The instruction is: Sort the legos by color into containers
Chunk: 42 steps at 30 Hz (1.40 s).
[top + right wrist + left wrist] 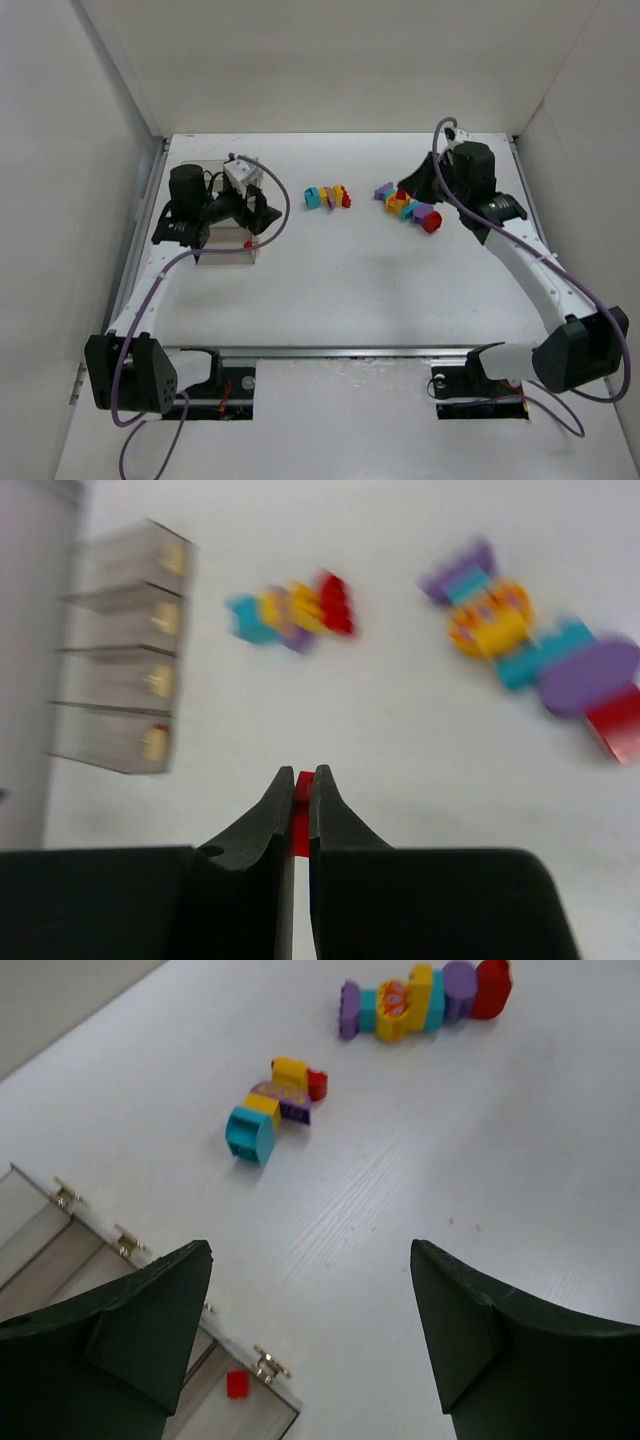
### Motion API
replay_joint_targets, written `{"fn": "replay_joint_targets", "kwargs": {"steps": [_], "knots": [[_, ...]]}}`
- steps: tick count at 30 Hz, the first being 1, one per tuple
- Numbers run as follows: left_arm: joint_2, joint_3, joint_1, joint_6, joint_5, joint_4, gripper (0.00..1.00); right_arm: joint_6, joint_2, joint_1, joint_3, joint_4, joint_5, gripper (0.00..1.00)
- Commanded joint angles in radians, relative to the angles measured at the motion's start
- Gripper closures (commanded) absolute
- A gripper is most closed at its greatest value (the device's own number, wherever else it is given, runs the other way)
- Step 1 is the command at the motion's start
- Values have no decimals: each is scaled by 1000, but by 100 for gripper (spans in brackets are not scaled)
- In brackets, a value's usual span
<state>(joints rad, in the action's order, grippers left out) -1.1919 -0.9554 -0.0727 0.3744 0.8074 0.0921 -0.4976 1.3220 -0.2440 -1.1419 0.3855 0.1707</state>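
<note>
1. Since legos (275, 1110) seem tiny, light, hard and slick, the right gripper (302, 772) pinches a red lego (302, 820) by its flat sides.
2. Left gripper (310, 1255) gapes wide over the containers (40, 1230); other legos sit on the bench (450, 1180).

My right wrist view is smeared: the bins (120, 660), the small cluster (295, 610) and the big cluster (530, 645) are soft blobs, their edges unreadable. The red lego (302, 818) pinched in my right gripper (297, 772) shows only as a thin strip, so I can't tell its shape. In my left wrist view, my left gripper (310, 1250) and the bins run off the frame, and the top edge clips the big cluster. From above, my left arm (215, 210) covers much of the bins.
</note>
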Motion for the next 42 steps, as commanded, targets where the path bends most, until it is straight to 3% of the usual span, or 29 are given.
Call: {"fn": "replay_joint_targets", "kwargs": {"steps": [1,6,10,15,19,30,34,38,42], "knots": [[37,-69,-47,-106,110,-219,22,-12,-18,-86,-132,-229,26,100],[8,-149,-131,-288,72,-396,13,1,97,-305,-379,-249,-121,100],[-2,-190,-194,-325,56,-466,0,-21,146,-385,-516,-278,-152,100],[-25,-241,-243,-377,-11,-466,0,-91,160,-425,-504,-362,-174,100],[-35,-262,-256,-440,-164,-466,0,-128,160,-443,-476,-393,-229,100],[-90,-293,-265,-565,-73,-539,4,-150,187,-495,-467,-393,-280,100],[-90,-293,-265,-565,-83,-549,13,-150,187,-495,-467,-393,-289,100],[-90,-293,-265,-565,6,-569,25,-139,197,-495,-449,-393,-289,100],[-81,-272,-265,-555,-19,-569,44,-139,206,-495,-449,-393,-255,100]]}}
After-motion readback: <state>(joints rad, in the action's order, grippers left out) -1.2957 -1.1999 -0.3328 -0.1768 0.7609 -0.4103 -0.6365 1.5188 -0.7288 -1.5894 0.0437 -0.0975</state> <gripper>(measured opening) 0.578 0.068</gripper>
